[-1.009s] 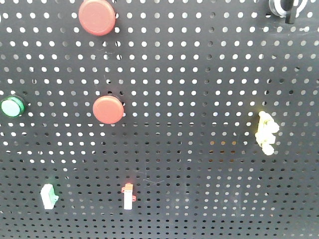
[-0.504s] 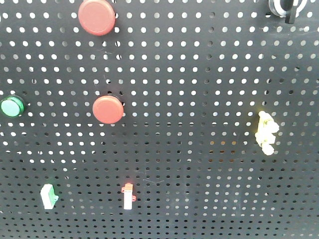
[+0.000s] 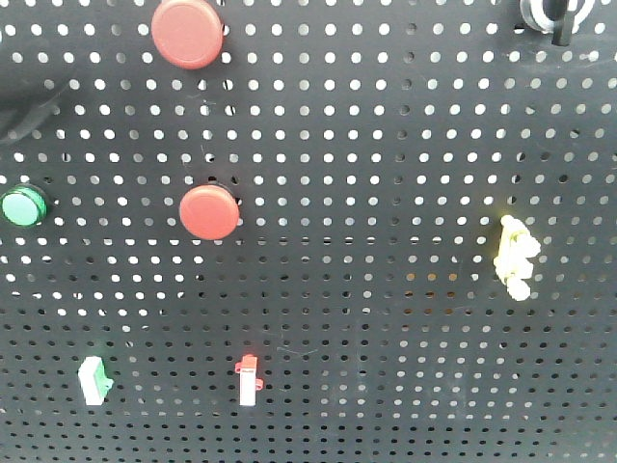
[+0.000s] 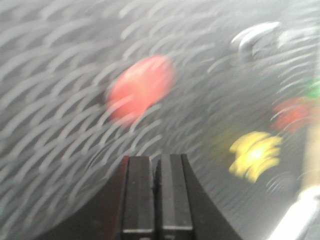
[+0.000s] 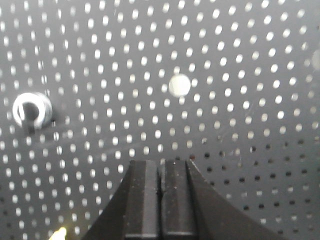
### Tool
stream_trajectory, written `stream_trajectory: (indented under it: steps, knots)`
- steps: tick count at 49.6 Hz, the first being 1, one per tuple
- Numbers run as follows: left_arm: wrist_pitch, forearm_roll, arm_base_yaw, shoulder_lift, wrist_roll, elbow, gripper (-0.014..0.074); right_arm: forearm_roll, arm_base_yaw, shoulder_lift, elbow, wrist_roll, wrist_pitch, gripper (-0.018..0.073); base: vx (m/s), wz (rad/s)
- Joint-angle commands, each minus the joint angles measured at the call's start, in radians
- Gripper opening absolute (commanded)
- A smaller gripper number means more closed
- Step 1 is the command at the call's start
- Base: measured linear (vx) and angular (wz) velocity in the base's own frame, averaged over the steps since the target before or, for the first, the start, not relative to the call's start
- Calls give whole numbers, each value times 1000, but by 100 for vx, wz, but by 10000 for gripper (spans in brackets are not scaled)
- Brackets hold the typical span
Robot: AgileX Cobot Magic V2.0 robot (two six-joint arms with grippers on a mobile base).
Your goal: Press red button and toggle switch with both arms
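Observation:
On the black pegboard [image 3: 386,145], one red button [image 3: 187,32] sits at the top and a second red button [image 3: 209,212] sits mid-left. Low down are a white toggle switch with a red tip [image 3: 249,378] and a green-and-white one [image 3: 94,380]. Neither arm shows clearly in the front view. The left wrist view is motion-blurred: my left gripper [image 4: 155,161] is shut and empty, with a red button [image 4: 141,89] ahead of it and apart. My right gripper [image 5: 160,164] is shut and empty, facing bare pegboard [image 5: 225,60].
A green button [image 3: 21,206] sits at the left edge, a yellow part [image 3: 514,256] at the right and a silver ring knob [image 3: 551,14] at the top right. The ring knob [image 5: 31,111] is left of my right gripper. A faint dark blur [image 3: 24,116] lies at the upper left.
A faint dark blur has appeared at the upper left edge of the front view. The buttons and switches on the board have not moved.

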Motion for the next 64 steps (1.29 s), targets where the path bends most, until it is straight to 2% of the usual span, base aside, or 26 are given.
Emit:
stream_trajectory:
  steps: [1,6,13,33,42,53,58,64]
  knots:
    - [-34,-100,-7,61,25,-90,2,4,0,19,-30,-12,-64,-3,0,0]
    - [14,-100,-7,118,13,-145,2,3,0,19,-30,-12,-61,-3,0,0]
    - [26,-99,-7,170,11,-193,2,3,0,19,-30,-12,-61,-3,0,0]
    - [-86,-87,-7,230,10,-209,2,-1,0,19,-30,-12,-61,-3,0,0]
    - [-61,-85,-7,226,13,-210,2,1,0,19,-30,-11,-60,-3,0,0]
    - [35,27,-7,126,14,-175,2,4,0,19,-32,-15,-26,-3,0,0]
    - [31,78,-7,26,10,-85,2,8,0,19,-35,-80,41,-3,0,0]
    - [-23,116,-7,-116,10,65,2,60,0,26,-58,-227,139,-3,0,0]
